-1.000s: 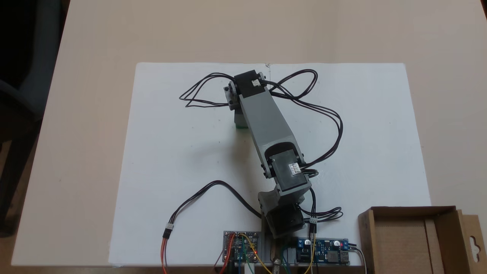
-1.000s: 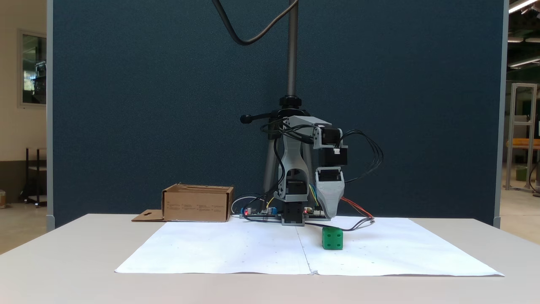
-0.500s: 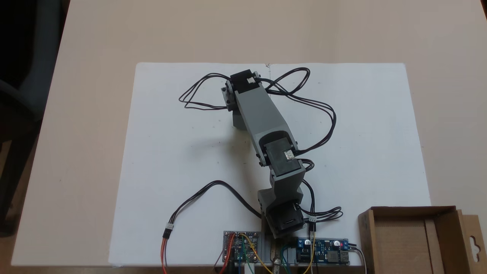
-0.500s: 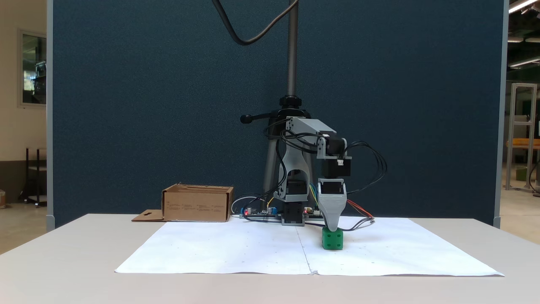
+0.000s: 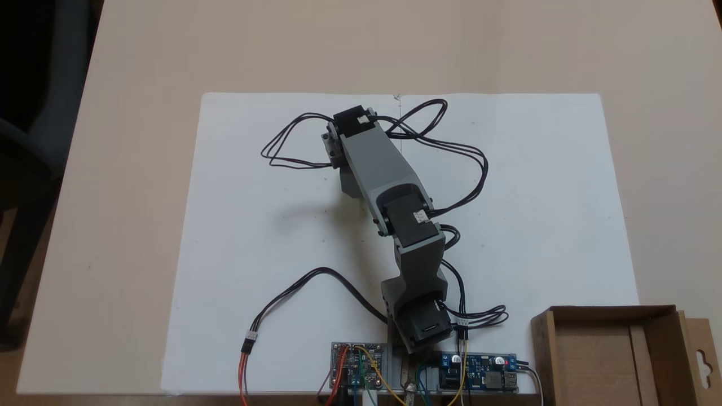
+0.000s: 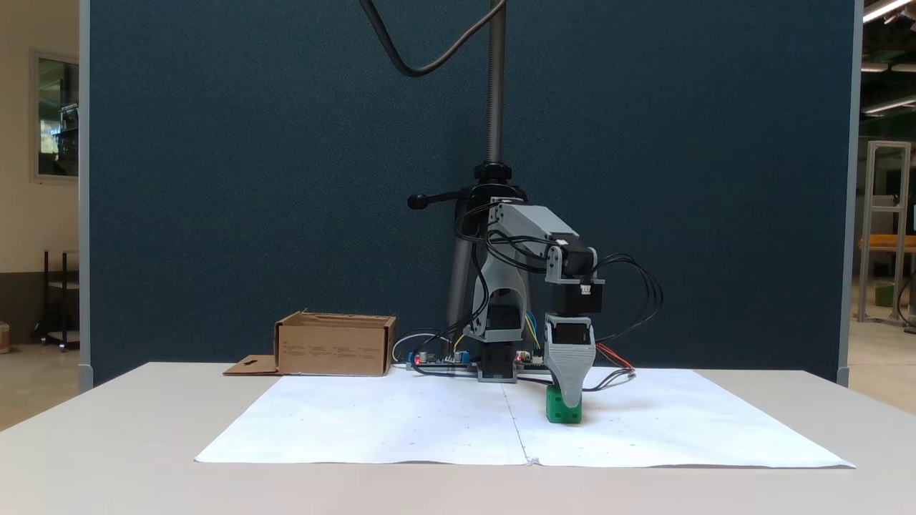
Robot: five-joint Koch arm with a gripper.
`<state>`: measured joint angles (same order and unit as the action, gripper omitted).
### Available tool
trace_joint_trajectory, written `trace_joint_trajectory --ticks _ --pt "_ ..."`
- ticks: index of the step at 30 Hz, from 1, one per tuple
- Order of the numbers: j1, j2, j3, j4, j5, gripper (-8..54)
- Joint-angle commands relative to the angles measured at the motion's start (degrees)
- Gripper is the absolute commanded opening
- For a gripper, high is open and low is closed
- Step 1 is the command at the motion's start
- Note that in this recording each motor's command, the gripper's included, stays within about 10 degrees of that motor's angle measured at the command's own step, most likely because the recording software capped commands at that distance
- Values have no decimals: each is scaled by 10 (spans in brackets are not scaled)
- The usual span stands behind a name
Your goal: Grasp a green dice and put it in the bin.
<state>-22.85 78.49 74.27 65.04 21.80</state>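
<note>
The green dice rests on the white paper, right of the sheet's centre fold. My gripper points straight down over it, and its grey front jaw covers the middle and right of the dice's near face, reaching about halfway down. The second jaw lies behind the first, so the gap between them is hidden. From above, the grey arm hides the dice and part of the gripper. The brown cardboard bin sits at the lower right corner with its hang-hole flap outward; from the front the bin stands at the back left.
A white paper sheet covers the table's middle. Black cables loop beside the wrist. Two circuit boards flank the arm's base at the near edge. A camera stand pole rises behind the base, in front of a blue partition.
The gripper has come down from above the dice until its jaw overlaps the dice. From above, the forearm shifted slightly left and the gripper now covers the green sliver seen earlier.
</note>
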Motion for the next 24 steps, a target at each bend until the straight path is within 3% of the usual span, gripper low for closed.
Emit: trace_joint_trajectory --ticks 1,19,24 --pt "-11 2 -17 8 32 417" --pt "12 -31 0 -4 32 410" --pt "20 -31 0 -7 32 360"
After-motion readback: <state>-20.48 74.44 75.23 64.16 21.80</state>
